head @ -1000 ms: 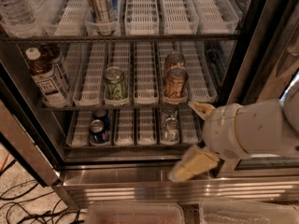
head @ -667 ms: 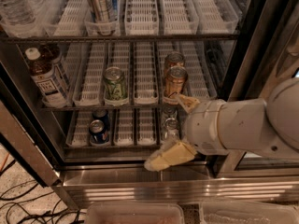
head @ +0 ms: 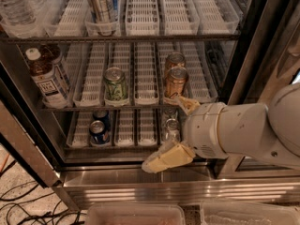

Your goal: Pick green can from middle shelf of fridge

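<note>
Calls for a reach up and to the left: small green-and-white drink can [head: 115, 83] standing upright, long axis vertical, at the front of a white lane tray on the dark wire middle shelf [head: 144, 78] of the glass-door fridge [head: 140, 184]. Sits well apart from the cream-fingered two-finger gripper [head: 164, 134], hanging low before the bottom tier with fingers spread wide, holding nothing. Counts one green can, two copper-orange cans [head: 176, 81] just above the gripper, two blue cans [head: 97, 130] below.
</note>
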Available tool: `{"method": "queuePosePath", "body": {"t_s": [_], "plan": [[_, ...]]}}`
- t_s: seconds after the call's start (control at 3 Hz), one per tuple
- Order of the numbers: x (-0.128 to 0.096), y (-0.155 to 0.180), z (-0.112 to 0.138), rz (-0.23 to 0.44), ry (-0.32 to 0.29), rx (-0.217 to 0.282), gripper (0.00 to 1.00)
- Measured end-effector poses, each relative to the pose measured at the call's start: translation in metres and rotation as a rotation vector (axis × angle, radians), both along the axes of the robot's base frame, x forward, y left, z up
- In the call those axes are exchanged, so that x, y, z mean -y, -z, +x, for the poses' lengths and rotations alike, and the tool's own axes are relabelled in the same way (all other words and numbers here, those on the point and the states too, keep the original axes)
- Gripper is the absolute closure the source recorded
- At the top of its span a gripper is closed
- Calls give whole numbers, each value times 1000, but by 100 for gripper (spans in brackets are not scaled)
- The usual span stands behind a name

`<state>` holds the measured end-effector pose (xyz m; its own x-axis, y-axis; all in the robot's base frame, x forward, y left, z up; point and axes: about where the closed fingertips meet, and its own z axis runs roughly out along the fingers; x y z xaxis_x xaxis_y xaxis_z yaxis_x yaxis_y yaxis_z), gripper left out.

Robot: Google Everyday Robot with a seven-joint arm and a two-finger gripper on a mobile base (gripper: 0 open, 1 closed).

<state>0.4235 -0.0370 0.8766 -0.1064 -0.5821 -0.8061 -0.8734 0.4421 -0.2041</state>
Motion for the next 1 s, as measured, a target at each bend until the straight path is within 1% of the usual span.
{"method": "queuePosePath", "body": {"t_s": [0.33,0.67,1.0], "plan": [[-5,27,-11,45,57,10,0],[3,47,5,147,187,66,0],[34,44,35,293,345,133,0]]}}
